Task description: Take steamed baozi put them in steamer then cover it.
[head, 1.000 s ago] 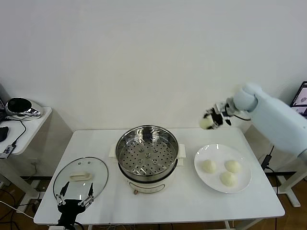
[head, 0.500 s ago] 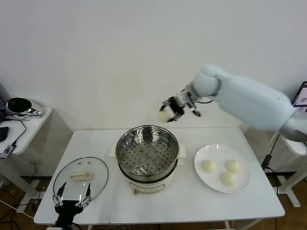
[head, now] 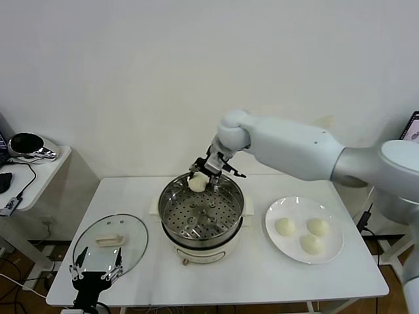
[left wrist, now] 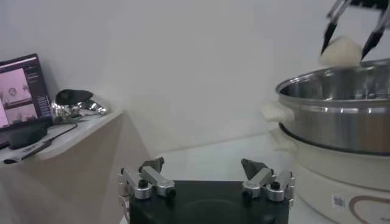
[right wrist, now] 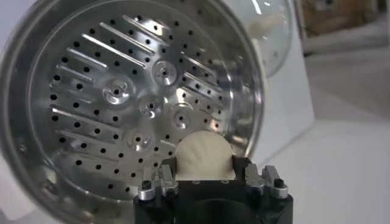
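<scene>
My right gripper point(head: 200, 176) is shut on a cream-white baozi point(head: 197, 182) and holds it over the far rim of the steel steamer point(head: 171, 226). In the right wrist view the baozi point(right wrist: 205, 156) sits between the jaws above the perforated tray point(right wrist: 116, 115). Three more baozi point(head: 285, 226) lie on the white plate point(head: 330, 254) at the right. The glass cover point(head: 134, 241) lies flat on the table at the left, with my open, empty left gripper point(head: 97, 273) held well above the table's front edge in front of it. In the left wrist view the steamer point(left wrist: 341, 115) and held baozi point(left wrist: 341, 52) show.
A side table point(head: 36, 173) with a dark round device stands at the far left. A dark screen point(head: 412, 127) shows at the right edge. A wall stands close behind the white table point(head: 262, 281).
My right arm has swung left from above the plate and come down, carrying the baozi to just over the steamer's far rim. The left gripper has barely shifted.
</scene>
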You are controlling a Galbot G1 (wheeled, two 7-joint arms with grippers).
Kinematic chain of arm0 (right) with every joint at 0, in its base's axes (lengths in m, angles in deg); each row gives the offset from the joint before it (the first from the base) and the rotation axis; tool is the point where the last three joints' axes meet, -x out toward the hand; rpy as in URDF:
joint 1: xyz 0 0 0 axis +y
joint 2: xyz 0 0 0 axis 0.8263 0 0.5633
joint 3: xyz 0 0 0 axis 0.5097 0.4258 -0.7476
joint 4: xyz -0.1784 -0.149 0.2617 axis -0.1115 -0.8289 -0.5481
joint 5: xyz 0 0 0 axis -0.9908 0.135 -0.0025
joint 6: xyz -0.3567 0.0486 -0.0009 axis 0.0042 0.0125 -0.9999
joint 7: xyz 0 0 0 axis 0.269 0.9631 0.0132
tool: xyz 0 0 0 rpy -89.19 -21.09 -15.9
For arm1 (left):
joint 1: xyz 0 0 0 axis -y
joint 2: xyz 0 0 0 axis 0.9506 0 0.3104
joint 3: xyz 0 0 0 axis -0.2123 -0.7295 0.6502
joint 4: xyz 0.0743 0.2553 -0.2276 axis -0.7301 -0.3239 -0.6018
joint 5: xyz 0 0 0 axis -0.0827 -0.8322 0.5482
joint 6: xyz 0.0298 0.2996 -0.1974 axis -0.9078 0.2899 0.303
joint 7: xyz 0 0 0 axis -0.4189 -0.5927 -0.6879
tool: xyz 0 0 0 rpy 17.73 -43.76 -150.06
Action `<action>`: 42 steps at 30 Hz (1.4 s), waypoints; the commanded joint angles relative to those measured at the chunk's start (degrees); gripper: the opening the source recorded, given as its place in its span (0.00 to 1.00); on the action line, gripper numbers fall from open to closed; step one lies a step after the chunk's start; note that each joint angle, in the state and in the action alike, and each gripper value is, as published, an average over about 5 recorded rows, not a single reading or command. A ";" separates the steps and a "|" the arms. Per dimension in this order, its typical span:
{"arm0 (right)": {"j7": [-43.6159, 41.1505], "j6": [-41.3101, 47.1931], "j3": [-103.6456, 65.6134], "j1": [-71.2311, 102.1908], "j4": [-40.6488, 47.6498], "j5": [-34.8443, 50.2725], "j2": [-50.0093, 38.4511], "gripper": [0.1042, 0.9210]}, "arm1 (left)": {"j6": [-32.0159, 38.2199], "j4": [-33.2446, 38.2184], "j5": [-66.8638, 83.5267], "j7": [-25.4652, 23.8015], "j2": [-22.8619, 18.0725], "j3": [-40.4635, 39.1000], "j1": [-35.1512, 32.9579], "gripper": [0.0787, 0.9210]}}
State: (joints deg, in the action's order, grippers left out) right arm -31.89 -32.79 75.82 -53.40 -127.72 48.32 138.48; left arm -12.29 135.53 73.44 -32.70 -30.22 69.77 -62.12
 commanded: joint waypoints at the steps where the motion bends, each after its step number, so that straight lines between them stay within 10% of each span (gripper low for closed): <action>1: 0.74 -5.74 1.87 1.20 2.45 -7.46 3.37 0.58 | -0.04 0.10 -0.01 -0.04 -0.06 -0.02 0.00 0.88; 14: 4.03 -9.79 -0.55 5.39 7.19 -16.26 3.59 0.60 | -0.04 -0.14 0.06 -0.06 -0.04 -0.19 0.49 0.88; 24: 5.80 -9.39 -1.89 3.30 6.35 -11.24 2.08 0.87 | -0.02 -0.67 0.22 0.51 -0.29 -0.30 1.03 0.88; 33: -5.73 26.19 5.18 -11.75 -17.73 23.08 -14.62 0.88 | -0.09 0.77 0.14 0.32 0.41 -0.85 0.82 0.88; 42: -6.56 49.81 7.06 -16.22 -34.72 28.95 -35.81 0.88 | -0.21 1.50 -0.06 0.25 1.15 -1.55 1.31 0.88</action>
State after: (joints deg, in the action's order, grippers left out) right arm -36.29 -1.25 80.61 -64.29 -150.24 67.07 115.01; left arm -12.48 136.89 73.38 -32.47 -29.22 68.24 -60.72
